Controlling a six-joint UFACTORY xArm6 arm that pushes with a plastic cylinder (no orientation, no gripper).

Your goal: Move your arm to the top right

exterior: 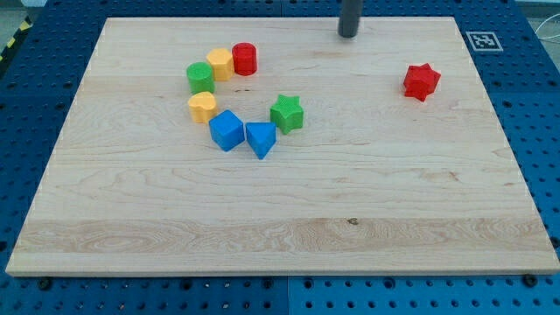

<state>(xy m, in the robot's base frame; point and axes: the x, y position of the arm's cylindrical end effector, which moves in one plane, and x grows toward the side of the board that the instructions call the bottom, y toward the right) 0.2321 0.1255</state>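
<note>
My tip (348, 34) is a dark rod touching the board near the view's top, a little right of centre. A red star (421, 81) lies below and to the right of the tip, alone on the right side. A cluster lies to the tip's lower left: a red cylinder (244, 59), a yellow hexagonal block (220, 64), a green cylinder (200, 77), a yellow heart-like block (202, 107), a blue cube (227, 130), a blue triangular block (261, 139) and a green star (286, 114). The tip touches no block.
The wooden board (350, 219) rests on a blue perforated table (542, 131). A black-and-white marker tag (482, 40) sits at the board's top right corner.
</note>
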